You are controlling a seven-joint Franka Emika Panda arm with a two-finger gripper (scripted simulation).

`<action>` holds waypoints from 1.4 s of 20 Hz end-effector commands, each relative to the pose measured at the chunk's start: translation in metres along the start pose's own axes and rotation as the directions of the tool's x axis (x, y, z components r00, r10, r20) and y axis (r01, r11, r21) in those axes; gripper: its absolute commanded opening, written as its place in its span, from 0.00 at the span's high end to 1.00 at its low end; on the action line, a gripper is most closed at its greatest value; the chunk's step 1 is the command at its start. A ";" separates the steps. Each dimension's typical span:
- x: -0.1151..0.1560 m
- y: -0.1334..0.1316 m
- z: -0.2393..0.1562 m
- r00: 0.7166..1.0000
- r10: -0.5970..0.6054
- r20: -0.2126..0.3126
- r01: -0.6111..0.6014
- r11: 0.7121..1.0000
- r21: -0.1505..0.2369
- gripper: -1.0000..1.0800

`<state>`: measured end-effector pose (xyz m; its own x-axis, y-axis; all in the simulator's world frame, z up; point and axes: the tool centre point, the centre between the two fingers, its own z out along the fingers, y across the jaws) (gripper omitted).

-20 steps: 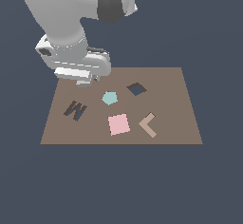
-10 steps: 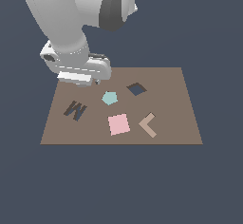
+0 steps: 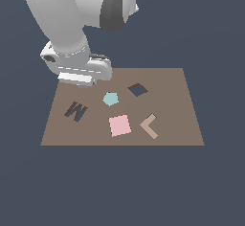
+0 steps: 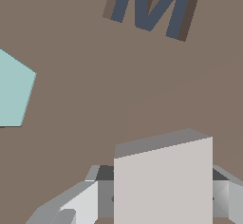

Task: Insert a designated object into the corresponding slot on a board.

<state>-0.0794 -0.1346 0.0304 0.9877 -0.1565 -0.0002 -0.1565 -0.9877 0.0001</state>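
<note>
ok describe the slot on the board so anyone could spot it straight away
Start at the brown board. Near its far edge, to the exterior view's right of the teal pentagon, is the slot, a dark navy square hole turned like a diamond. Unlike the dark M, it is a plain four-sided shape, smaller than the pink square.

Light-grey square tile (image 4: 163,180): seen only in the wrist view, flat face toward the camera, above the board. Brown rectangular board (image 3: 177,105): lies flat. Dark navy square slot (image 3: 137,89): turned like a diamond, open, near the board's far edge.
</note>
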 end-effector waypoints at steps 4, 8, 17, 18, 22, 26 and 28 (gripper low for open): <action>0.000 0.000 0.000 1.000 0.002 0.000 -0.002 1.000 0.000 1.00; -0.002 -0.004 0.000 1.000 0.021 0.000 -0.021 1.000 0.000 1.00; -0.012 -0.024 -0.001 0.992 0.126 0.000 -0.126 0.992 0.000 1.00; -0.013 -0.028 -0.002 0.990 0.143 0.000 -0.143 0.990 0.000 1.00; -0.019 -0.043 -0.002 0.975 0.220 0.000 -0.220 0.975 0.000 1.00; -0.023 -0.063 -0.003 0.950 0.311 0.000 -0.311 0.950 0.000 1.00; -0.025 -0.074 -0.004 0.933 0.361 0.000 -0.361 0.933 0.000 1.00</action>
<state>-0.0923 -0.0659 0.0338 0.8838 -0.4679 -0.0007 -0.4679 -0.8838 0.0002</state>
